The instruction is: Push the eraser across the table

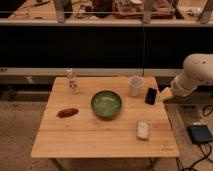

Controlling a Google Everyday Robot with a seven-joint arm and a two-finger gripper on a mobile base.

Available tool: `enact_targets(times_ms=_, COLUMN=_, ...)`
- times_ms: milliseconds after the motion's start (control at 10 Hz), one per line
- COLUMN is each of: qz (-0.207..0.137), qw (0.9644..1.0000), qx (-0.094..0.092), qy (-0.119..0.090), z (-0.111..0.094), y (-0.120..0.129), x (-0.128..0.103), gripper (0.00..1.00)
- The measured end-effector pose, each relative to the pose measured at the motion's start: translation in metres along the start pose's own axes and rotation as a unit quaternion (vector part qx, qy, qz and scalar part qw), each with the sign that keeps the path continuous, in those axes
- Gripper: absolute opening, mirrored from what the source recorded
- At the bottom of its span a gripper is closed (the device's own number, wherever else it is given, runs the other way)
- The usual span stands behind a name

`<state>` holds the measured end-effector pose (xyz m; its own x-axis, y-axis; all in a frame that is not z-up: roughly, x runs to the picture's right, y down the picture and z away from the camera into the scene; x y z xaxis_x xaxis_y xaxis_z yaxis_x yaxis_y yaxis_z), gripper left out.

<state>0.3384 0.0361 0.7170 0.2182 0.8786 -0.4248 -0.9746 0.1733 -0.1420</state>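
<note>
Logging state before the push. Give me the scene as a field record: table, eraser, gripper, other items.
table: light wood
white cup: back right
eraser: black, near the right edge, beside the white cup
gripper: open, at the table's right edge, just right of the eraser; contact unclear
green bowl: centre
whitish block: front right
small bottle: back left
brown item: left

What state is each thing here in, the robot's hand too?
Eraser: on the table near its right edge, not held.
Hand: open, just right of the eraser.
Bowl: upright, mid-table.
Cup: upright, left of the eraser.
Bottle: upright, back left.
White block: lying flat, front right.
Brown item: lying, left side.
</note>
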Motion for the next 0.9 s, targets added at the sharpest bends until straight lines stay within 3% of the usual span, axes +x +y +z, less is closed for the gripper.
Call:
enact_targets(times_ms=600, qz=0.002, qw=1.0000, qx=0.001, qy=-0.002, z=0.001, y=-0.003, x=-0.003, gripper=0.80)
enact_targets(times_ms=700, qz=0.012, qw=0.9999, qx=0.004, qy=-0.009, z=0.002, y=-0.012, x=-0.012, gripper=0.80)
enact_targets(times_ms=900, qz=0.048, qw=0.9978, qx=0.024, qy=-0.041, z=0.005, y=-0.042, x=-0.055, gripper=0.80)
